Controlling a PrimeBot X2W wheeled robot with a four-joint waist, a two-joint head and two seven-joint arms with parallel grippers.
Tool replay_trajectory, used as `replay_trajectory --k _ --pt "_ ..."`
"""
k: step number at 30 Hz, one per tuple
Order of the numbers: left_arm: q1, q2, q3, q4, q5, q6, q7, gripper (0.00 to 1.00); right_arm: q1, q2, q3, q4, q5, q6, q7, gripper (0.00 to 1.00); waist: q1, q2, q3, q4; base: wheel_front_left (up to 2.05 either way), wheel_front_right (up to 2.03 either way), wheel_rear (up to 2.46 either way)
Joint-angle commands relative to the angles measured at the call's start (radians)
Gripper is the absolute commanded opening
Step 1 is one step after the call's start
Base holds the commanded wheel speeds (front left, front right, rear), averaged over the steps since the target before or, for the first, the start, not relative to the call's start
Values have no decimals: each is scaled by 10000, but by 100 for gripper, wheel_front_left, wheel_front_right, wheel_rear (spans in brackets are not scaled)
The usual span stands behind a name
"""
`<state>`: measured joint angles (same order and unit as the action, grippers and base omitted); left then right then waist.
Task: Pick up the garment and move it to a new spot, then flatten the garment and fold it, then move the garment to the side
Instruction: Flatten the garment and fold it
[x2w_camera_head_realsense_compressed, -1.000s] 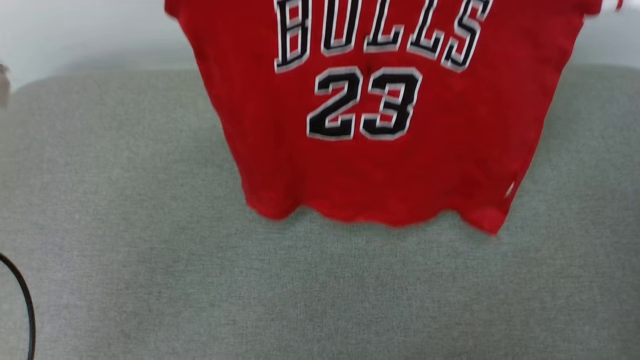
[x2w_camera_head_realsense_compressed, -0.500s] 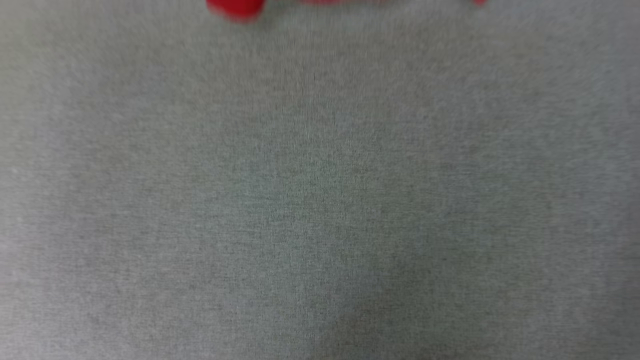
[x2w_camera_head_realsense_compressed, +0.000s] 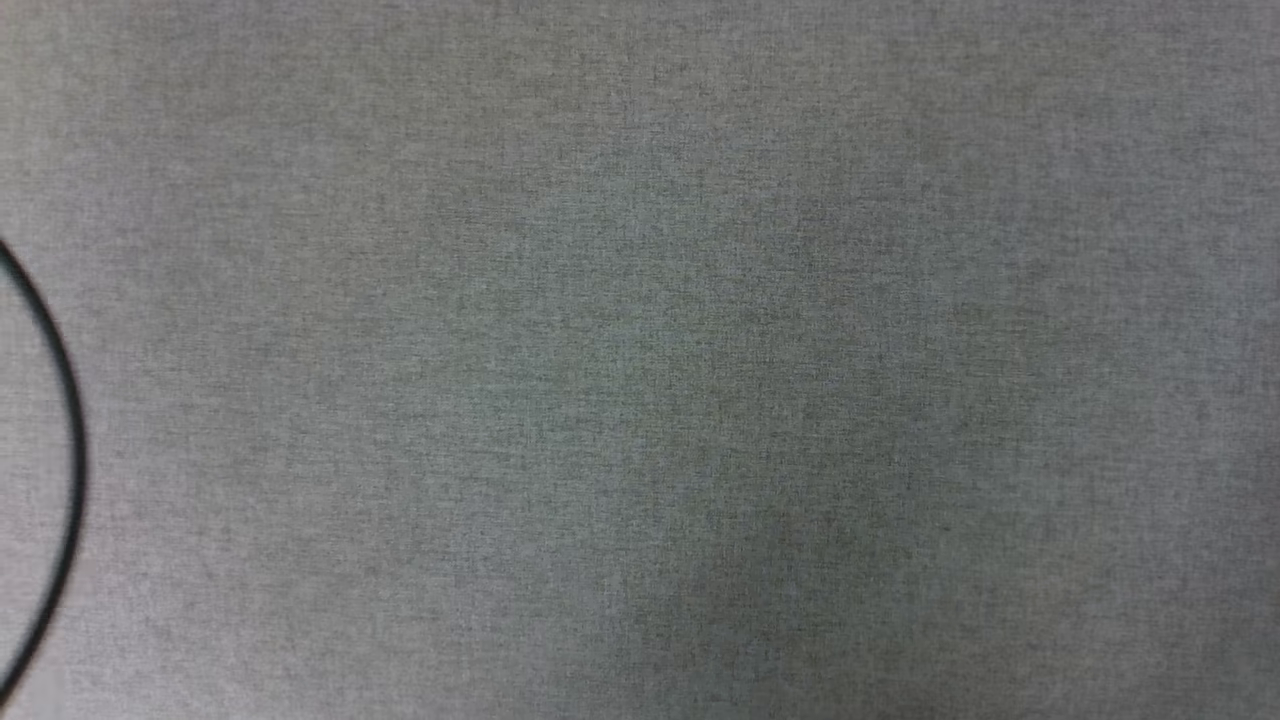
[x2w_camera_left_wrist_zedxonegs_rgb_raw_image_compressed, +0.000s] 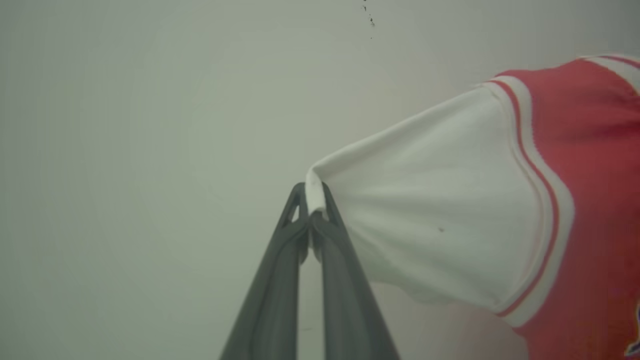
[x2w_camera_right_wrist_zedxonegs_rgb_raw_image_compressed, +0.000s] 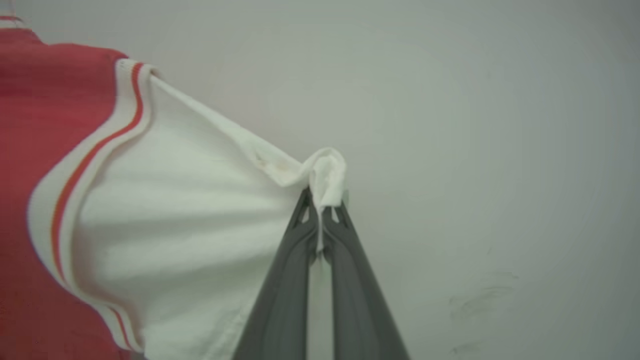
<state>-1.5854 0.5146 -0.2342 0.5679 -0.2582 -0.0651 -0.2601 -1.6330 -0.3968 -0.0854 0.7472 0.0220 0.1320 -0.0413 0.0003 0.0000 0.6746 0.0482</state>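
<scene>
In the left wrist view, nearest the lens, the left gripper (x2w_camera_left_wrist_zedxonegs_rgb_raw_image_compressed: 312, 200) rises from the bottom centre. Its two dark fingers are pressed together on the hem corner of a white sleeve (x2w_camera_left_wrist_zedxonegs_rgb_raw_image_compressed: 430, 210). From there the garment (x2w_camera_left_wrist_zedxonegs_rgb_raw_image_compressed: 590, 165) stretches to the right edge of the frame, its red body lying past the striped armhole trim (x2w_camera_left_wrist_zedxonegs_rgb_raw_image_compressed: 542, 200), with a plain pale wall (x2w_camera_left_wrist_zedxonegs_rgb_raw_image_compressed: 150, 125) behind. The right wrist view mirrors this: the right gripper (x2w_camera_right_wrist_zedxonegs_rgb_raw_image_compressed: 322, 207) is clamped shut on a bunched corner of the other sleeve (x2w_camera_right_wrist_zedxonegs_rgb_raw_image_compressed: 190, 215), and the red body runs off the left edge. Pinching both sleeve ends and holding them apart pulls the shoulders taut, seemingly so the shirt hangs spread and flat, ready to be laid down. The head view looks down on a grey fabric surface (x2w_camera_head_realsense_compressed: 640, 360), with a thin black cable (x2w_camera_head_realsense_compressed: 72, 450) curving at the left edge; this is probably the landing spot.
</scene>
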Motion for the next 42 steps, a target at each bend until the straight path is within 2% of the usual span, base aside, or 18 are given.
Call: replay_trajectory --k 1,5,12,25,31,37,42 --pt "421 -138 114 -202 -1 -13 -64 0 206 -35 5 202 -43 -23 -214 0 -3 0 -20 30 0 0 0" --pt "1774 -523 311 -725 71 -76 -59 0 915 -10 26 729 166 -23 -756 0 -3 0 -311 60 0 0 0" --pt "4871 -1212 780 -1463 28 -124 -60 0 3039 -76 704 1229 884 -23 -1363 0 -3 0 -1390 70 0 0 0" --pt "9922 -2011 437 -1428 -203 -444 -60 0 7781 -337 1849 906 2954 -22 -1515 0 -3 0 -3577 178 0 0 0" --pt "11451 -1987 343 -1139 -420 -505 -53 0 9723 -569 2342 191 3941 -22 -1397 0 -3 0 -4326 164 0 0 0" --pt "12544 -2125 360 -861 -533 -427 -53 0 11398 -1043 2952 -448 4336 -23 -1255 0 -3 0 -4993 166 0 0 0" --pt "12994 -2156 302 -580 -567 -388 -53 0 12194 -1332 3393 -811 4517 -23 -1119 0 -3 0 -5435 154 0 0 0"
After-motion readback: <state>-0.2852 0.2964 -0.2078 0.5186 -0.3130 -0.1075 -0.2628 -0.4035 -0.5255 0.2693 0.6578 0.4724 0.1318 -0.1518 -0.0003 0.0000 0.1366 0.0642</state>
